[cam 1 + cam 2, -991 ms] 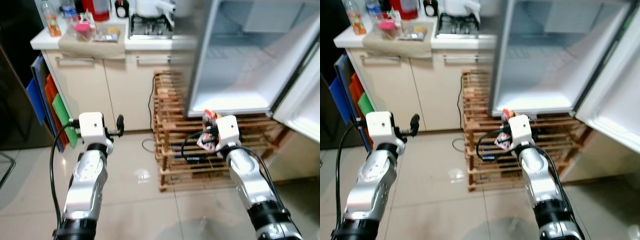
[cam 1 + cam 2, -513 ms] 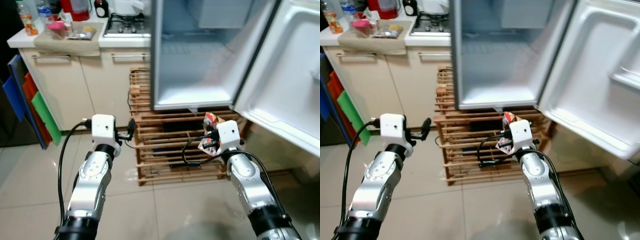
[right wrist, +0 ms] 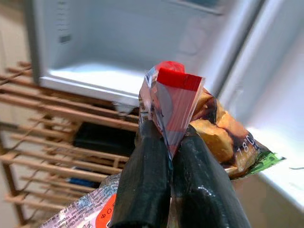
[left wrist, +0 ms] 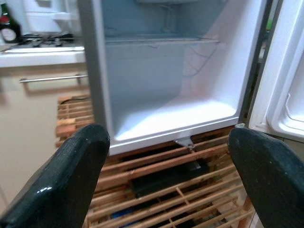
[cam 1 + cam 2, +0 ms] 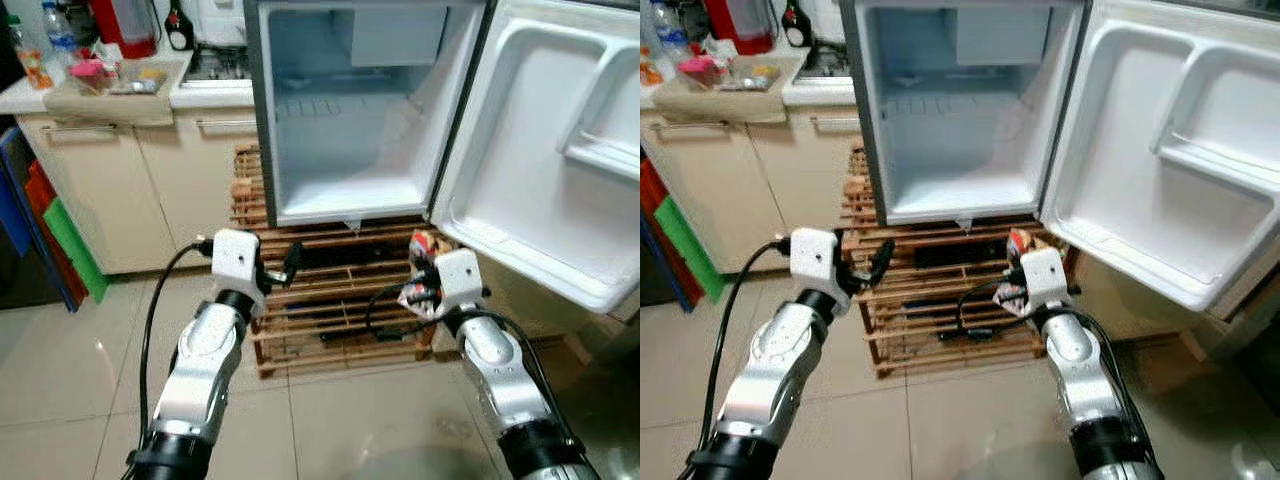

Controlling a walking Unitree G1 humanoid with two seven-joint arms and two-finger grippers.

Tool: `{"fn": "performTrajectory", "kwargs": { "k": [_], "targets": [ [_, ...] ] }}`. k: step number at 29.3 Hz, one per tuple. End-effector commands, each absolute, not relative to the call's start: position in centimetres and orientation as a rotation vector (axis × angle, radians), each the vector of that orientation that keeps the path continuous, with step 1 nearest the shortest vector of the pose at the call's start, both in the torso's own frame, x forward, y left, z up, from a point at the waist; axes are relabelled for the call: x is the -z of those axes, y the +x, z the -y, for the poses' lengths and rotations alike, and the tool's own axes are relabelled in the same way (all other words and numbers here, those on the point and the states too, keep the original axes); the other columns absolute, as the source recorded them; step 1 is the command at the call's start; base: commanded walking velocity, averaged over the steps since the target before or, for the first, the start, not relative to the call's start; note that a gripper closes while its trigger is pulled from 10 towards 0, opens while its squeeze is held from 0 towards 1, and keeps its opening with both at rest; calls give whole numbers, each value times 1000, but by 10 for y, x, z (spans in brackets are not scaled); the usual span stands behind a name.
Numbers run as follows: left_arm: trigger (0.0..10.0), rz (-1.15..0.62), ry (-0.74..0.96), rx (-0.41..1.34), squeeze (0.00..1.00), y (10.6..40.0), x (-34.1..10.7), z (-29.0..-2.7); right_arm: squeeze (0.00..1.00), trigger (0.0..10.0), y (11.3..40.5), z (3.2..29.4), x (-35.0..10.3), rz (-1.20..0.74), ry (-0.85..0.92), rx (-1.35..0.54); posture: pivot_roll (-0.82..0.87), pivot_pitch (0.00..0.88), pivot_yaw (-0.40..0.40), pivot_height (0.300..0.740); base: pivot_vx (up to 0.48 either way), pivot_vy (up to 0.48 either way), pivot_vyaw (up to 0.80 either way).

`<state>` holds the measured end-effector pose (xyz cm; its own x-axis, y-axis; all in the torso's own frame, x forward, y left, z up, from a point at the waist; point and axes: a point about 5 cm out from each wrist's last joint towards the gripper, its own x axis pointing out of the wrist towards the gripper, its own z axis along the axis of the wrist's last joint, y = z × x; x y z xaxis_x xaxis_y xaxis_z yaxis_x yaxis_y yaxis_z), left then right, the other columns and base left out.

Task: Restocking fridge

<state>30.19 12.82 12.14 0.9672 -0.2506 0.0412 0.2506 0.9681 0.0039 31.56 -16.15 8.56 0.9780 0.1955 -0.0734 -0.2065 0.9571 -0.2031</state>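
Right wrist view: snack packet [image 3: 190, 118] pinched (right hand [image 3: 164, 142]).

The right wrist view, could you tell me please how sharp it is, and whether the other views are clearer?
Right wrist view: the snack packet in the right hand is sharp, the fridge behind soft. Left wrist view: the left hand has blurred near fingers, fridge interior fairly clear. Eye views: reasonably sharp, evenly lit.

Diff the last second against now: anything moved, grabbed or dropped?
Mostly the camera: the view swung right, so the open fridge and its door now sit in front. No grab or release. The right gripper stays shut on the snack packet, the left gripper stays open and empty, both held below the fridge by the wooden rack.
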Motion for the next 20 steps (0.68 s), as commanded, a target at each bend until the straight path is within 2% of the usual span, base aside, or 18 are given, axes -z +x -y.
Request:
{"fn": "performTrajectory", "kwargs": {
  "k": [1,20],
  "targets": [
    [10000,59,-7,270,0,305,-126,-124,0,0,322,161,-98,1,-217,-208,-83,0,6,740,480,0,0],
    [10000,116,-66,232,0,301,-135,-126,0,0,331,147,-104,23,-202,-261,-69,0,-4,740,460,0,0]
  ]
}}
